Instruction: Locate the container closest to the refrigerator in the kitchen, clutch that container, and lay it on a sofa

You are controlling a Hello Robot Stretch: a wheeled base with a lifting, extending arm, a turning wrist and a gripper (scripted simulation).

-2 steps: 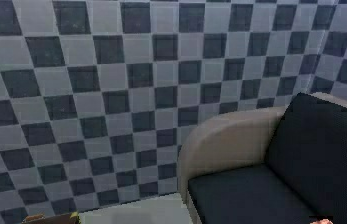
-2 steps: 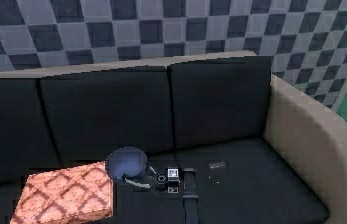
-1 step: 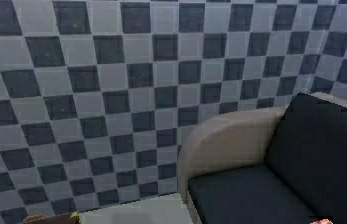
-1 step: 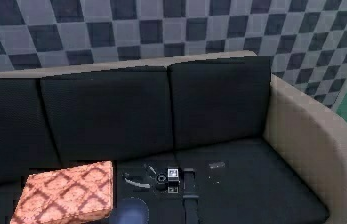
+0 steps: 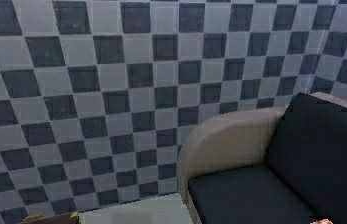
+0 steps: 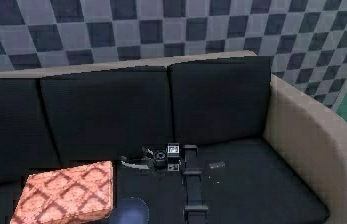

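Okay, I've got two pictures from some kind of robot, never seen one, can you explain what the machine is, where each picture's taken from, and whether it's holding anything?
This is a simulated wheeled robot with one extending arm. The forward view comes from a camera looking ahead and somewhat down: it shows a checkered wall and one end of a sofa. The arm side view looks toward the side where the arm reaches. There the arm is the dark bar rising from the bottom edge over the sofa, with the gripper at its far end. A patterned orange cushion lies on the seat, near a dark blue rounded thing. I cannot tell whether the gripper holds anything.
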